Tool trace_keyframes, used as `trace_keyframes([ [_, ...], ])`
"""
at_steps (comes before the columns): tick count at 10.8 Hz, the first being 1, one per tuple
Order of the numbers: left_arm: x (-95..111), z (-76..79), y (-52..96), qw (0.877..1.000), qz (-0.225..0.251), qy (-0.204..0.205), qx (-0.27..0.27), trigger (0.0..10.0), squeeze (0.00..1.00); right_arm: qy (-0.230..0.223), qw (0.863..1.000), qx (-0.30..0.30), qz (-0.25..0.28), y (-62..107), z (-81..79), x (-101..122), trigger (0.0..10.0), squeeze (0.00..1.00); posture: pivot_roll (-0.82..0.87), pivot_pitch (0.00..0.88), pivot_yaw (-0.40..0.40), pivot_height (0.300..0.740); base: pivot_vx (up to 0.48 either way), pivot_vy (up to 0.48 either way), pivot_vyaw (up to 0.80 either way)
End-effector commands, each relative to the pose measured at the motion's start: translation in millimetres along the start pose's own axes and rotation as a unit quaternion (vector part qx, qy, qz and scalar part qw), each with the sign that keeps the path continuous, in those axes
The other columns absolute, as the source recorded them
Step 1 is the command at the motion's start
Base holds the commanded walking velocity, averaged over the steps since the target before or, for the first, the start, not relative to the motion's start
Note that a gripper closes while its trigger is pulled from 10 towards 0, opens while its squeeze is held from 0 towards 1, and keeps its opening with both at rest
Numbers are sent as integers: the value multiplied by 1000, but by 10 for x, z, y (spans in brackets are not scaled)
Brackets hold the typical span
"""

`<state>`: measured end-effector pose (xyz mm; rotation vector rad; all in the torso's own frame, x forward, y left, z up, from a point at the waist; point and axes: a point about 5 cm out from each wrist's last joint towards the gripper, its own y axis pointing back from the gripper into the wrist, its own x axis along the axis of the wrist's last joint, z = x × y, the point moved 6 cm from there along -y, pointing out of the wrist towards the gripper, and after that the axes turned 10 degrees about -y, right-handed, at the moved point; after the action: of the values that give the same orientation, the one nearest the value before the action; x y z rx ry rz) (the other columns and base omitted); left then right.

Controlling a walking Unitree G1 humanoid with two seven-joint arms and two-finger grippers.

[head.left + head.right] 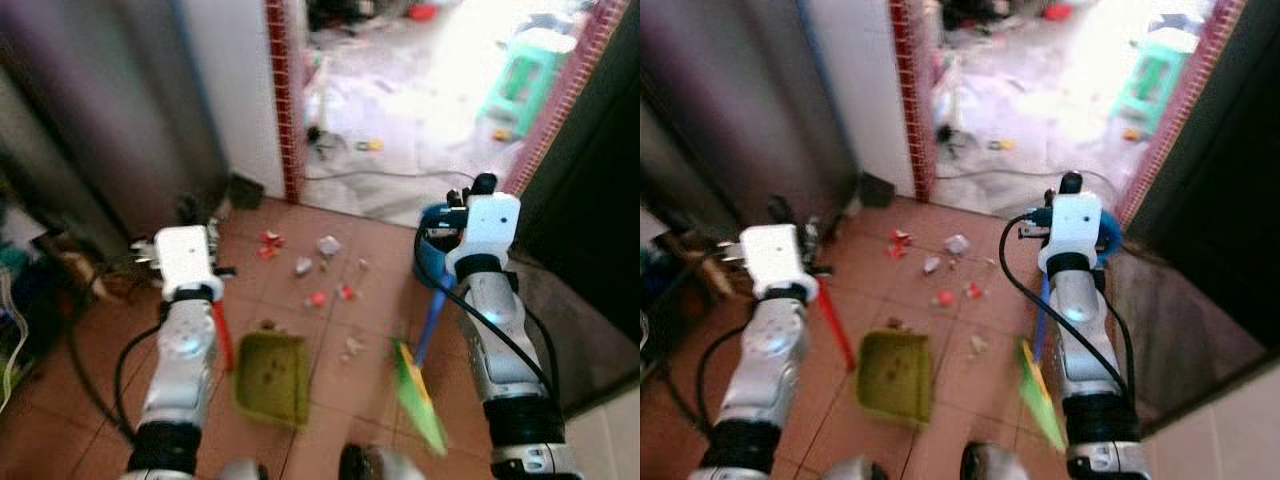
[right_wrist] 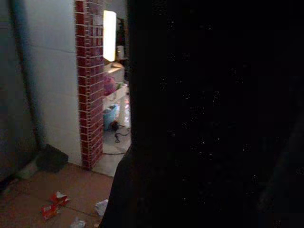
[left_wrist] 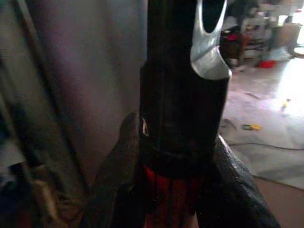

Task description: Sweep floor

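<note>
the litter [image 1: 318, 262] lies scattered on the terracotta tile floor [image 1: 90, 400] ahead of both tools, toward the brick-edged doorway [image 1: 284, 110]. the left gripper [image 1: 196, 268] is clamped round the dustpan's red handle, fingers [image 3: 118, 180] tight on either side; the green dustpan [image 1: 272, 376] sits on the tiles nearer the robot. the right gripper [image 1: 450, 235] carries the broom [image 1: 420, 395] by its blue shaft, though its fingers are too dark to judge, probably closed. the shaft slants down toward the robot, the head beside the pan. some litter lies right at the pan's front edge; a dark wall crowds the right.
</note>
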<state>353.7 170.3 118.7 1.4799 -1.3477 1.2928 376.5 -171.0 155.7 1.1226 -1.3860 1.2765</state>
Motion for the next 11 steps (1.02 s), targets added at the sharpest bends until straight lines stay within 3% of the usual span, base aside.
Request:
trace_keyframes([
  [1, 178, -57, -24, 1000, 29, -1, 11, 10000, 0, -12, 1000, 8, 13, -61, -54, 108, 10000, 0, -23, 39, -2, 740, 0, 0, 0],
  [2, 273, 41, -21, 999, 40, 8, -7, 10000, 0, -13, 1000, 11, -1, -69, -62, 70, 10000, 0, -17, 36, -47, 740, 0, 0, 0],
  [4, 325, 118, -12, 999, 39, 13, -23, 10000, 0, -7, 1000, 17, -3, -62, -73, 65, 10000, 0, -32, 36, -40, 740, 0, 0, 0],
  [9, 246, 21, -50, 999, 21, 18, -20, 10000, 0, -5, 1000, 1, 8, -10, 28, 119, 10000, 0, -72, 29, 18, 740, 0, 0, 0],
  [11, 298, 15, -87, 999, 29, 19, -18, 10000, 0, -14, 1000, 5, 19, -50, 13, 181, 10000, 0, -70, 26, 19, 740, 317, 0, 0],
])
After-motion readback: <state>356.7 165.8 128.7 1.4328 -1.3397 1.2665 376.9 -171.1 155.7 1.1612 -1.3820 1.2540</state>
